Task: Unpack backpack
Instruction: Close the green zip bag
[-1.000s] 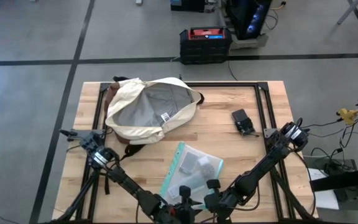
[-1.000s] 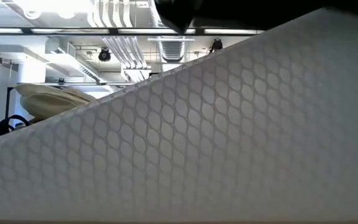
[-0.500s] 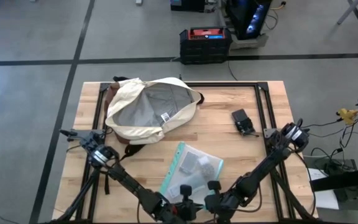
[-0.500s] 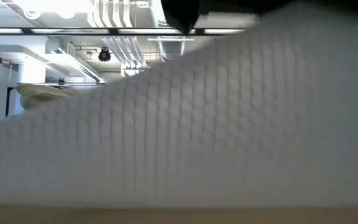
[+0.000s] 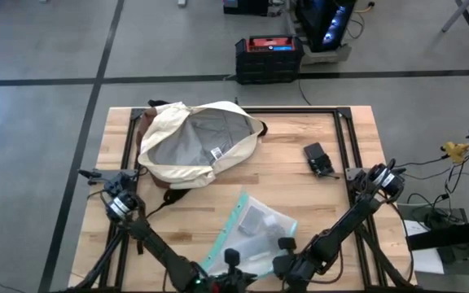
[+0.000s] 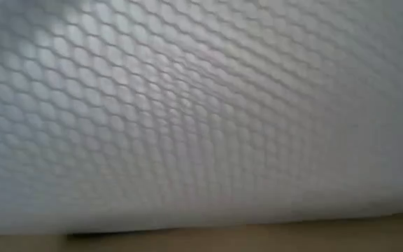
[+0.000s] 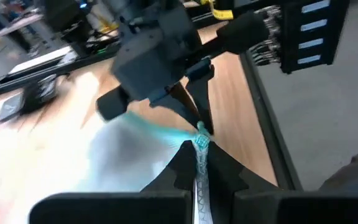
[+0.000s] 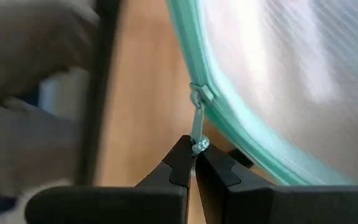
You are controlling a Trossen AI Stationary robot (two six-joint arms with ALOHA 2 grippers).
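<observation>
The cream-white backpack (image 5: 192,145) lies open on the table's far left part, grey lining up. The clear teal-edged zip pouch (image 5: 257,224) lies near the table's near edge and fills the low view (image 6: 201,112). Both grippers are at its near end. My left gripper (image 5: 231,259) is shut on its teal edge. My right gripper (image 5: 286,244) is shut on its zip pull. My left gripper (image 7: 199,150) pinches the pouch's teal zip edge (image 7: 201,142) between its two fingertips, at the corner where the slider sits. My right gripper (image 8: 194,149) pinches the free end of the metal zip pull (image 8: 197,127) between its fingertips; the pull runs straight from the slider (image 8: 201,95) to the fingers.
A small black object (image 5: 318,159) lies on the table's right part. A black metal frame (image 5: 344,138) runs along the table's edges. Bare wood shows between the backpack and the pouch.
Both grippers have moved slightly toward the table's near edge, drawing the pouch with them. The pouch's near end has swung closer to the low camera and now fills that view.
</observation>
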